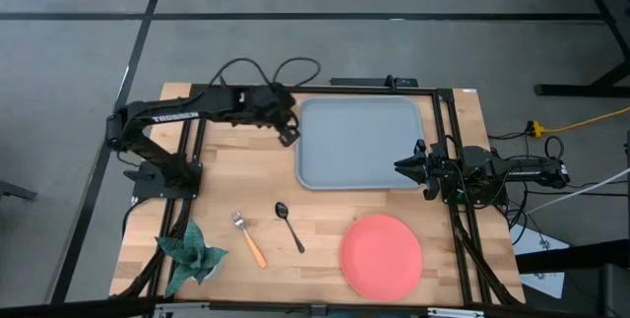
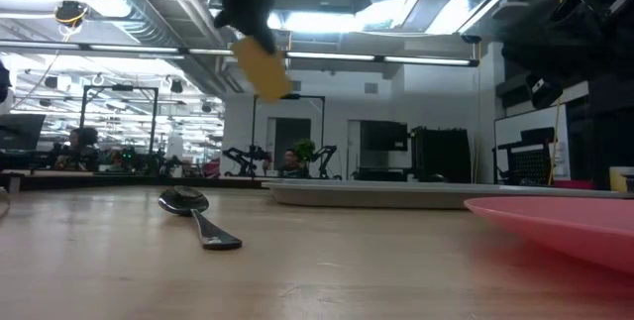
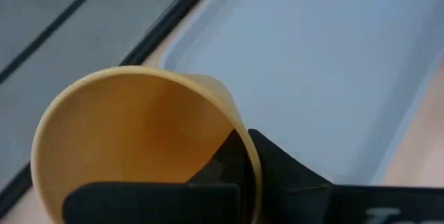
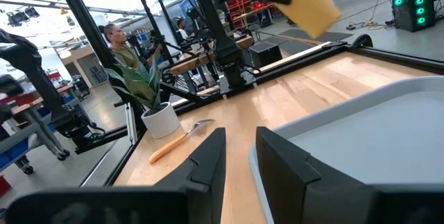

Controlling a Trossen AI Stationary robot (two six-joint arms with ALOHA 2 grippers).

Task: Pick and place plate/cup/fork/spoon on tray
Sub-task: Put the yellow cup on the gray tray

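Note:
My left gripper (image 1: 286,131) is shut on the yellow-orange cup (image 3: 132,134), held high over the left rim of the grey-blue tray (image 1: 359,146). The cup also shows tilted in the low view (image 2: 261,67) and in the right wrist view (image 4: 309,2). My right gripper (image 1: 404,166) is open and empty at the tray's right rim, near its near right corner. The coral-pink plate (image 1: 382,256), the dark spoon (image 1: 288,225) and the orange-handled fork (image 1: 250,239) lie flat on the wooden table, nearer than the tray. My left gripper holds the cup by its wall at the rim (image 3: 244,141), with one finger (image 3: 225,165) inside the cup and the other finger (image 3: 291,179) outside. The cup is lifted clear and tilted, its open mouth turned toward the wrist camera, above the tray's left edge (image 3: 180,50).
A potted green plant (image 1: 187,254) stands at the table's near left corner. A black frame (image 1: 448,131) runs round the table's edges. Bare wood lies between the tray and the cutlery. People show in the room beyond the table (image 4: 114,40).

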